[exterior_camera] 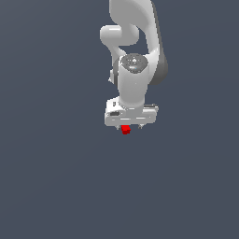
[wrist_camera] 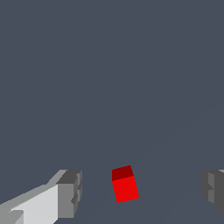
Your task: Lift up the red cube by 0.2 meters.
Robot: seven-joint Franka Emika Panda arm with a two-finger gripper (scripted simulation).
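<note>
On the plain dark grey-blue floor point(exterior_camera: 51, 177), the white jointed Panda arm point(exterior_camera: 135, 70) reaches down from the top centre of the exterior view. Its white gripper point(exterior_camera: 131, 126) stands with grey-padded fingers point(wrist_camera: 70, 194) spread wide apart, touching nothing. The tiny bright red cube point(exterior_camera: 125, 130) lies between them, slightly tilted, just below the gripper body at mid-frame, free of both fingers.

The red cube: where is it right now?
The red cube sits between the open end effector's fingers, touching neither; in the exterior view it shows just below the white hand.
</note>
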